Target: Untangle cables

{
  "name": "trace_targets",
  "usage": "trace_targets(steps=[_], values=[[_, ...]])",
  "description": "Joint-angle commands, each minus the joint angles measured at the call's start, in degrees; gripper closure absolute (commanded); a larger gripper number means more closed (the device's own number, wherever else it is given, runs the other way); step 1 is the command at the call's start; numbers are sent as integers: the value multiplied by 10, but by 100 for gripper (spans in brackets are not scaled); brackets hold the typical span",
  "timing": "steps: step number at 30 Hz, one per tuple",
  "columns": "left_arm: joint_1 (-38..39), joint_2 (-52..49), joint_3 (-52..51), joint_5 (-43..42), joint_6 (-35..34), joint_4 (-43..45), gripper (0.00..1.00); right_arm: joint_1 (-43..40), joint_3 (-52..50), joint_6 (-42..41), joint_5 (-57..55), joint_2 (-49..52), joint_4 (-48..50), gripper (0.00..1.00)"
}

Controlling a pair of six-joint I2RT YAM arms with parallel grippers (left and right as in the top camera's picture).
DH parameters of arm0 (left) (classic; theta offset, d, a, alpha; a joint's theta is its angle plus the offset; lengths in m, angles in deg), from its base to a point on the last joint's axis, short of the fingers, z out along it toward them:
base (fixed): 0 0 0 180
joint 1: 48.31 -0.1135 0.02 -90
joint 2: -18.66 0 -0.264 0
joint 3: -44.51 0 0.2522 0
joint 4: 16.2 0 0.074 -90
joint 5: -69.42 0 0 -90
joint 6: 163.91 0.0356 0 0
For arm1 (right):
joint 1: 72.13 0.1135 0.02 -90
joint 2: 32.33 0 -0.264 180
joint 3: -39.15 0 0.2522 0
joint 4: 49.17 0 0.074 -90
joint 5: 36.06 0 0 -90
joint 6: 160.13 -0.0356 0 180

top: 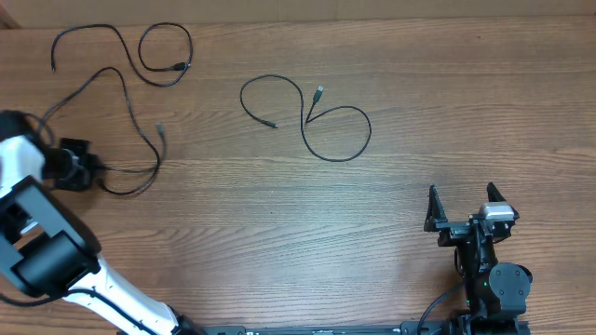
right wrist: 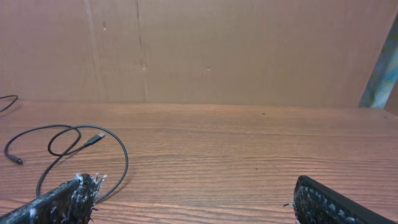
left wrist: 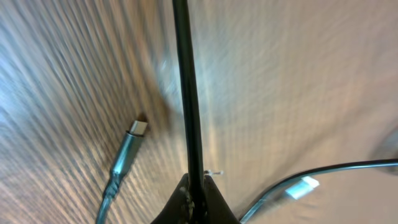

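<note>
One cable [left wrist: 186,93] runs straight out from clamped left jaws.

The left wrist view is blurred; the black cable [left wrist: 188,93] runs off its top edge, and the left gripper [left wrist: 194,193] clamping it is cropped below. The right gripper [right wrist: 193,186] shows only cropped fingertips [right wrist: 62,199]; a second cable [right wrist: 7,101] leaves that view's left edge

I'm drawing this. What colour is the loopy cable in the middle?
The cable is black, best seen overhead.
</note>
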Motion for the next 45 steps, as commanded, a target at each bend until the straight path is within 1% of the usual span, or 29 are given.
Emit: trace_targets(steps=[1,5,9,10,11,13,14,15,16,17,18,20,22,24,25,27,28,30,32,33,36,40,43,45], values=[[-18,-2,66,-41,-21,-14,95,3,-6,-2,-1,-4,3,0],[-25,-2,101,-36,-20,-22,95,3,-6,-2,-1,-4,3,0],[-26,-2,110,-33,-21,-21,95,3,-6,-2,-1,-4,3,0],[-25,-2,109,-9,-21,-26,92,3,-6,-2,-1,-4,3,0],[-25,-2,109,7,-20,-30,83,3,-6,-2,-1,-4,3,0],[-24,-2,109,28,1,-40,60,3,-6,-2,-1,-4,3,0],[-24,-2,109,32,23,-44,46,3,-6,-2,-1,-4,3,0],[-24,-2,109,40,42,-48,34,3,-6,-2,-1,-4,3,0],[-24,-2,109,48,54,-51,16,3,-6,-2,-1,-4,3,0],[-24,-2,109,56,66,-54,7,3,-6,-2,-1,-4,3,0],[-24,-2,109,59,80,-57,3,3,-6,-2,-1,-4,3,0],[-24,-2,109,61,104,-67,4,3,-6,-2,-1,-4,3,0],[-24,-2,109,59,105,-85,15,3,-6,-2,-1,-4,3,0],[-22,-2,109,51,116,-111,24,3,-6,-2,-1,-4,3,0],[-20,-2,109,54,125,-117,24,3,-6,-2,-1,-4,3,0],[-15,-2,109,84,159,-123,22,3,-6,-2,-1,-4,3,0],[-12,-2,109,113,170,-129,18,3,-6,-2,-1,-4,3,0],[-8,-3,108,178,172,-151,13,3,-6,-2,-1,-4,3,0],[-8,-3,102,207,168,-165,12,3,-6,-2,-1,-4,3,0],[-8,-4,97,208,164,-168,12,3,-6,-2,-1,-4,3,0],[-7,-5,83,175,153,-172,10,3,-6,-2,-1,-4,3,0],[-1,-6,55,95,146,-156,10,3,-6,-2,-1,-4,3,0],[10,-6,33,76,143,-126,9,3,-6,-2,-1,-4,3,0],[20,-6,17,65,143,-106,5,3,-6,-2,-1,-4,3,0]])
